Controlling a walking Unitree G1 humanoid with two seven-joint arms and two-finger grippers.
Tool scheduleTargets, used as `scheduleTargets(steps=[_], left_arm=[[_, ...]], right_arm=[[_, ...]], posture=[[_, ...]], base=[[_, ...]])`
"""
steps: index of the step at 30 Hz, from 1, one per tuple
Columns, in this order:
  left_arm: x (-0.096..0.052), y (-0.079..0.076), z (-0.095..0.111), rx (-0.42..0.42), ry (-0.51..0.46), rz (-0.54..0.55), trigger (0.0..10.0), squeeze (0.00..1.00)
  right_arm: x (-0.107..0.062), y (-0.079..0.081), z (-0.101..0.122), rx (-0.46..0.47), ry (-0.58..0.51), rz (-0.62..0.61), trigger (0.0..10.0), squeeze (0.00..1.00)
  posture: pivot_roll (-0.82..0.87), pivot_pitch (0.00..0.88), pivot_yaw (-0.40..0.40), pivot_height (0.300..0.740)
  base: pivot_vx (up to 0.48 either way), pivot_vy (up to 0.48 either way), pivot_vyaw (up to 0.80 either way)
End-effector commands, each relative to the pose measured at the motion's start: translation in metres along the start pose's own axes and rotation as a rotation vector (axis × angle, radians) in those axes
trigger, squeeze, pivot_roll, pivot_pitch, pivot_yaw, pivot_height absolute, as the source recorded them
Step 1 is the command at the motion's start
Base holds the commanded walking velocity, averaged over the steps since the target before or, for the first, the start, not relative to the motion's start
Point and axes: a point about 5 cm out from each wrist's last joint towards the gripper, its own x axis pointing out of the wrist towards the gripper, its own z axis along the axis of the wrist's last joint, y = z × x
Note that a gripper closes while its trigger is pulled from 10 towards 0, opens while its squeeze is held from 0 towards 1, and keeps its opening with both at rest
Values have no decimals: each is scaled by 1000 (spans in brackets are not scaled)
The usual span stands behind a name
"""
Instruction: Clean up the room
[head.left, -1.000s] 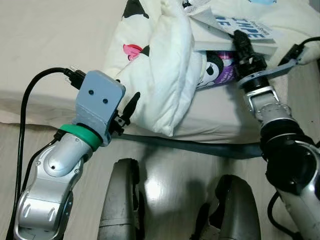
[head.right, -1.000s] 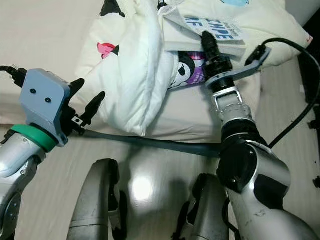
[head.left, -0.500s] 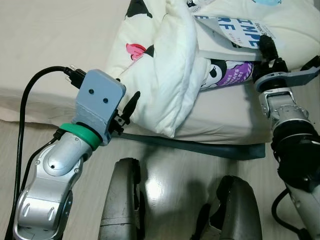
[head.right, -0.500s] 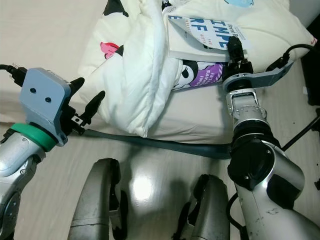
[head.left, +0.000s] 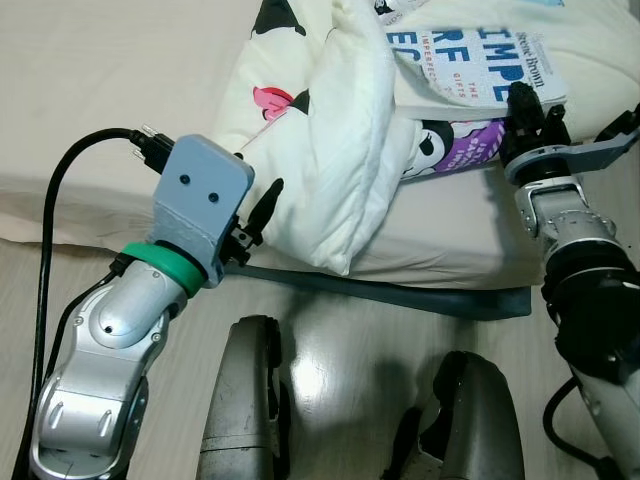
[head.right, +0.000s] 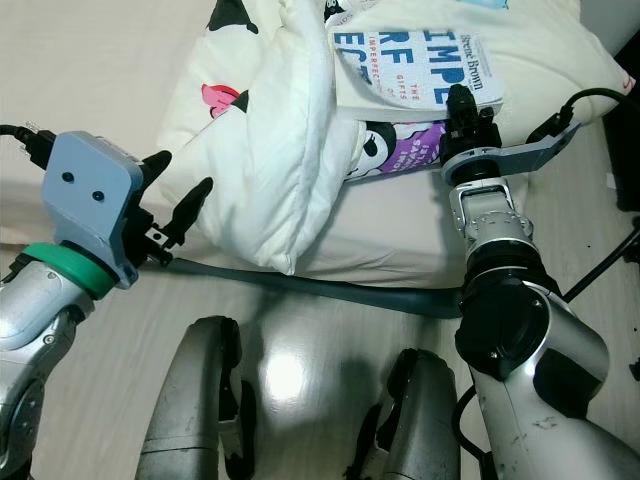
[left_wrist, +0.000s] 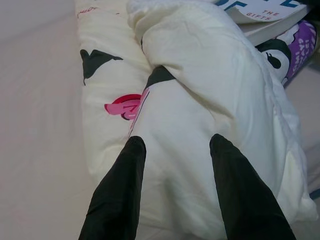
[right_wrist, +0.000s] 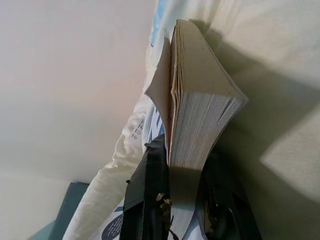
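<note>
Bed (head.left: 100, 120): bare cream sheet, smooth, taking up the far left of the scene.
Quilt (head.left: 340, 170): white, bunched in thick folds at the near edge of the bed, its lowest fold hanging just over that edge. Pink print (head.left: 265, 100) and black cartoon shapes on its left side.
Purple-printed fabric (head.left: 465, 155): tucked under the quilt's right side; cannot tell whether it is a separate piece.
Dark blue-grey strip (head.left: 400, 295): runs along the foot of the bed, touching the floor.
Floor (head.left: 330, 350): pale, glossy.
</note>
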Motion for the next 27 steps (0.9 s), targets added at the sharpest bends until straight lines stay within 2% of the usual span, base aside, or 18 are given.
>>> scheduleTargets(steps=[1, 3, 4, 5, 6, 7, 8, 9, 10, 13, 14, 15, 16, 18, 23, 25, 26, 27], left_arm=[[-1, -3, -3, -2, 6, -9, 10000, 0], [-1, -3, -3, -2, 6, -9, 10000, 0], [1, -3, -3, -18, -3, -2, 10000, 0], [5, -2, -1, -47, -14, 9, 10000, 0], [5, -2, -1, -47, -14, 9, 10000, 0], [10, 1, 2, -100, -30, 7, 10000, 0], [10, 1, 2, -100, -30, 7, 10000, 0], [17, 6, 6, -165, -48, -15, 10000, 0], [17, 6, 6, -165, -48, -15, 10000, 0], [33, 25, 28, -318, -135, -129, 10000, 0], [33, 25, 28, -318, -135, -129, 10000, 0], [37, 29, 36, -385, -165, -187, 10000, 0], [37, 29, 36, -385, -165, -187, 10000, 0], [42, 30, 44, -464, -204, -289, 10000, 0], [45, 29, 43, -470, -205, -317, 10000, 0], [47, 31, 37, -421, -181, -403, 10000, 0], [47, 31, 37, -421, -181, -403, 10000, 0], [46, 30, 35, -382, -181, -451, 10000, 0]], right_arm=[[1, 3, 1, -33, 3, 26, 0, 0], [1, 3, 1, -33, 3, 26, 0, 0], [3, 7, -2, -183, 62, 65, 0, 0], [4, 12, -6, -377, 145, 131, 0, 0], [4, 12, -6, -377, 145, 131, 0, 0], [5, 20, -9, -533, 208, 223, 0, 0], [5, 20, -9, -533, 208, 223, 0, 0], [6, 30, -8, -650, 247, 337, 0, 0], [6, 30, -8, -650, 247, 337, 0, 0], [-4, 60, 5, -781, 270, 606, 0, 0], [-4, 60, 5, -781, 270, 606, 0, 0], [-12, 71, 7, -809, 297, 682, 0, 0], [-12, 71, 7, -809, 297, 682, 0, 0], [-33, 87, 4, -873, 388, 793, 0, 0], [-43, 91, 1, -902, 443, 834, 0, 0], [-66, 103, 3, -966, 590, 935, 0, 0], [-66, 103, 3, -966, 590, 935, 0, 0], [-75, 111, 6, -979, 653, 987, 0, 0]], posture=[[389, 382, 119, 525], [389, 382, 119, 525], [362, 364, 103, 525], [336, 349, 90, 525], [336, 349, 90, 525], [318, 340, 82, 525], [318, 340, 82, 525], [285, 323, 66, 525], [285, 323, 66, 525], [224, 285, 47, 525], [224, 285, 47, 525], [212, 277, 44, 525], [212, 277, 44, 525], [176, 256, 38, 525], [158, 248, 38, 525], [107, 226, 41, 525], [107, 226, 41, 525], [99, 223, 40, 525]], base=[[0, 0, 0], [0, 0, 0], [0, 0, 0], [0, 0, 0], [0, 0, 0], [0, 0, 0], [0, 0, 0], [0, 0, 0], [0, 0, 0], [0, 0, 0], [0, 0, 0], [0, 0, 0], [0, 0, 0], [0, 0, 0], [0, 0, 0], [0, 0, 0], [0, 0, 0], [0, 0, 0]])
